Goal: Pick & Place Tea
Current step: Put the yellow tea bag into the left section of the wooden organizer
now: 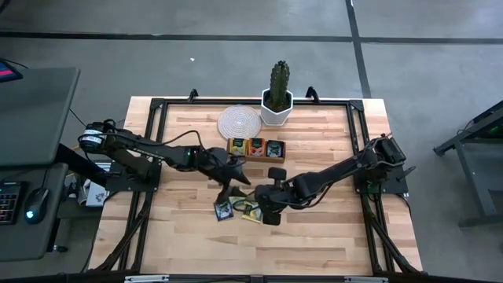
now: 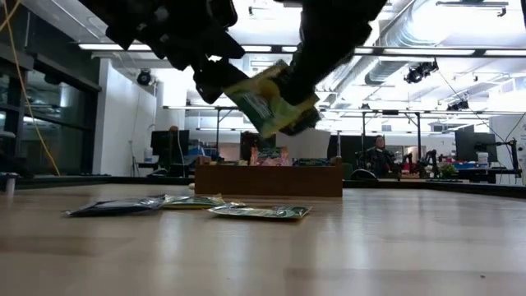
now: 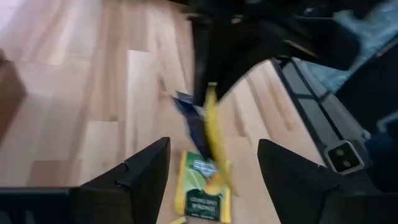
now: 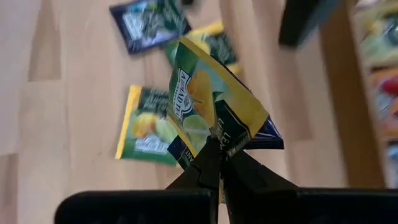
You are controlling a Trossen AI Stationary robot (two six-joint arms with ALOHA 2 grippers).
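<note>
My right gripper [image 4: 214, 163] is shut on a yellow-green tea packet [image 4: 208, 102] held above the table, also seen in the low view [image 2: 271, 103]. A dark blue piece [image 4: 268, 140] shows behind it; whether it is a second packet, I cannot tell. My left gripper [image 3: 214, 180] stands open just left of it [image 1: 234, 182], with nothing between its fingers. Loose tea packets lie flat on the wood below: a dark blue one [image 4: 149, 25], a yellow one [image 4: 214, 43] and a yellow-green one [image 4: 146, 127]. My right gripper pinches the packet's lower edge [image 4: 210, 142] between its two fingertips. The fingers come slanting down from the table's right. The packet stands out beyond the fingertips, tilted, and is lifted clear of the table.
A brown wooden tray [image 1: 255, 156] with tea packets in its compartments sits behind the grippers, toward the far edge [image 2: 267, 179]. A white round coaster [image 1: 238, 121] and a potted cactus [image 1: 277, 94] stand at the far edge. Bare wood lies toward the near edge.
</note>
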